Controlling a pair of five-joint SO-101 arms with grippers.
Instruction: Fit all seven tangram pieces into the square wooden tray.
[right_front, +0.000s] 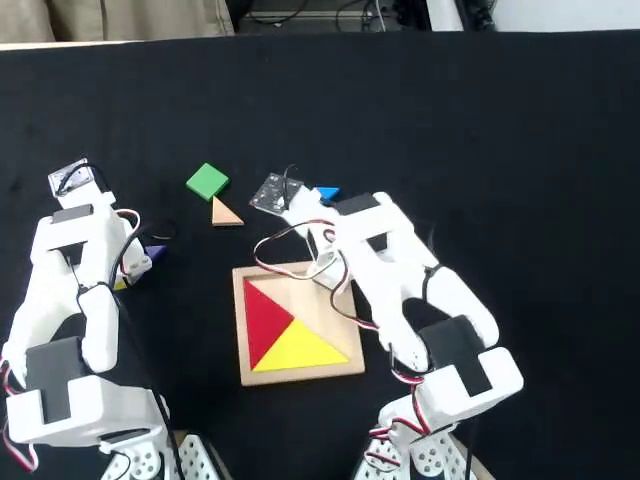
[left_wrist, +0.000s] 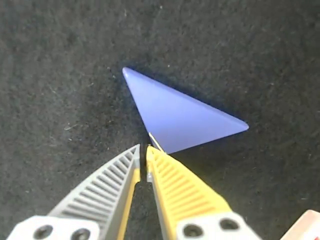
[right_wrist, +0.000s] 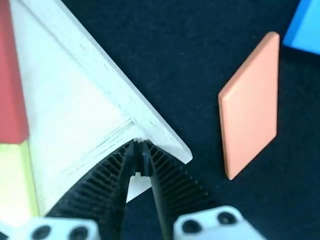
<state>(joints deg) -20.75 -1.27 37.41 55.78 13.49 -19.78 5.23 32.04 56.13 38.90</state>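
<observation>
Right tool closed, covering tray corner

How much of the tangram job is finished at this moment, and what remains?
Done: the red triangle and yellow triangle lie in the tray. In hand: nothing is gripped. The left gripper, shut, sits at the purple triangle edge, and the right gripper is shut at the tray's corner. Remaining: purple triangle, green square, tan triangle, blue piece, orange piece.
</observation>
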